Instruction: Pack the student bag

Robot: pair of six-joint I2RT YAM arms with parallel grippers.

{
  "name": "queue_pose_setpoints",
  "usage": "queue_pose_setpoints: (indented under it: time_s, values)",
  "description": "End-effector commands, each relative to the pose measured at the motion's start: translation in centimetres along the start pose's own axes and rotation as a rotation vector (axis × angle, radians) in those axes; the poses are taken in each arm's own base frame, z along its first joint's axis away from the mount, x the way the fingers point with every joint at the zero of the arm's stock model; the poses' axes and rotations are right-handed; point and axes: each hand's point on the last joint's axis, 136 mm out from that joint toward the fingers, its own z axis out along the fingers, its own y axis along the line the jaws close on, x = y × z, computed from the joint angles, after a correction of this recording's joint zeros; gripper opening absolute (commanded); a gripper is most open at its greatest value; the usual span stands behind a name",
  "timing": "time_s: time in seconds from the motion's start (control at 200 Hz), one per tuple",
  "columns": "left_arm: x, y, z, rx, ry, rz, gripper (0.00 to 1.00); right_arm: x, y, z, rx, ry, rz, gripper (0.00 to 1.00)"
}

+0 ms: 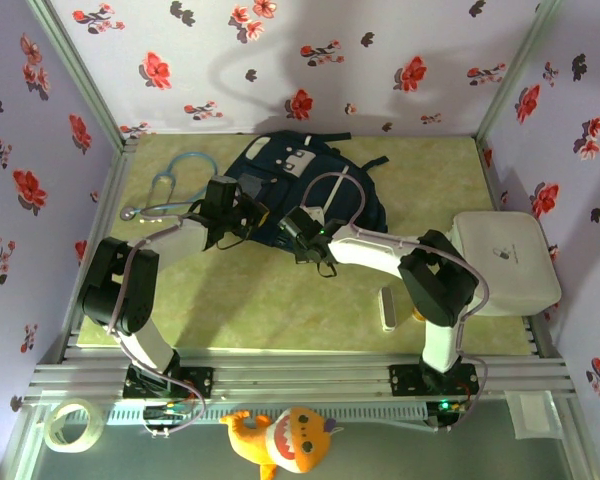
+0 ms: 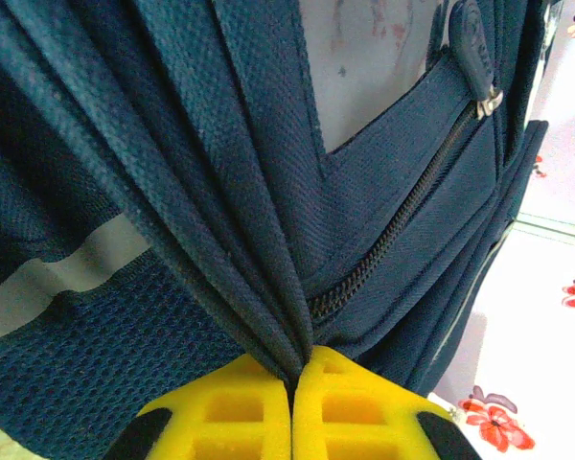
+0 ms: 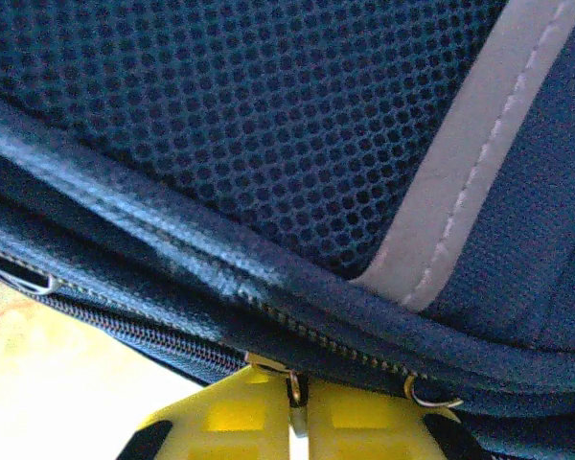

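Note:
The student bag (image 1: 280, 165), a dark navy backpack with white trims, lies flat at the middle back of the table. My left gripper (image 1: 248, 213) is at its left lower edge. In the left wrist view the yellow fingers (image 2: 232, 412) are shut on a bunched fold of the bag's navy fabric (image 2: 268, 316), next to a zipper line (image 2: 402, 230). My right gripper (image 1: 296, 228) is at the bag's near edge. In the right wrist view it (image 3: 298, 402) is closing on a small metal zipper pull (image 3: 293, 385) hanging from the zipper under the mesh panel (image 3: 230, 125).
A blue stethoscope (image 1: 168, 190) lies left of the bag. A white rounded case (image 1: 507, 262) sits at the right edge, with a small white object (image 1: 388, 308) on the mat near the right arm. A tape roll (image 1: 70, 425) and an orange plush toy (image 1: 280, 440) lie beyond the near rail.

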Motion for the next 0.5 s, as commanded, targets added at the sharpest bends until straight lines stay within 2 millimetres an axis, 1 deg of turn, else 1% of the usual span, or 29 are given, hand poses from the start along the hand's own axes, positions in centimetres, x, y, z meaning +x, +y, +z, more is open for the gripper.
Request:
queue_pose_setpoints:
  time_s: [0.0, 0.07, 0.175, 0.23, 0.32, 0.375, 0.415, 0.495]
  values:
    - [-1.3, 0.6, -0.5, -0.011, -0.026, 0.038, 0.02, -2.1, -2.9, -1.1, 0.095, -0.093, 0.041, 0.05]
    - [-1.8, 1.3, -0.4, -0.032, -0.032, 0.043, 0.00, -1.6, -4.6, -1.6, 0.113, -0.100, 0.061, 0.03]
    - [-2.7, 2.6, -0.2, -0.067, -0.040, 0.051, 0.00, -1.1, -6.8, -2.7, 0.124, -0.102, 0.075, 0.02]
    - [-2.8, 2.8, 0.0, -0.077, -0.036, 0.063, 0.00, -0.9, -7.9, -3.3, 0.137, -0.110, 0.066, 0.02]
    - [-2.9, 2.7, 0.4, -0.095, -0.018, 0.092, 0.01, -0.9, -8.9, -4.2, 0.151, -0.121, 0.046, 0.02]
    - [-2.9, 2.5, 0.7, -0.094, -0.008, 0.104, 0.02, -1.0, -9.2, -4.5, 0.159, -0.127, 0.037, 0.01]
    - [-2.9, 2.2, 0.8, -0.089, -0.004, 0.112, 0.02, -1.3, -9.1, -4.6, 0.150, -0.127, 0.026, 0.00]
    - [-3.1, 1.6, 0.8, -0.081, -0.001, 0.125, 0.05, -2.0, -7.9, -4.7, 0.096, -0.130, -0.003, 0.00]
